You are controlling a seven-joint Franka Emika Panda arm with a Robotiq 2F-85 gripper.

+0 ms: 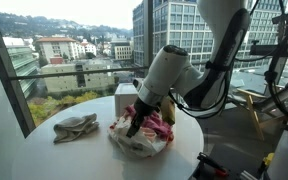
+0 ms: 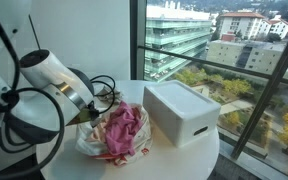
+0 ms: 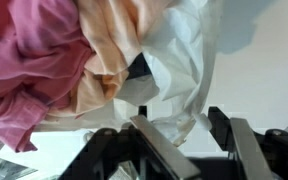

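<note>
Two jaws of my gripper [image 3: 179, 122] stand spread at the lower frame edge, against the pile of cloths [image 3: 94, 60].

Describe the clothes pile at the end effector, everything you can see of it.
The pile is a crumpled heap of soft fabric: a pink piece and a peach one, in a white plastic bag. It lies on the round white table, close beside the white box; whether they touch is unclear. The end effector points down into it, jaws apart at the white bag.
</note>
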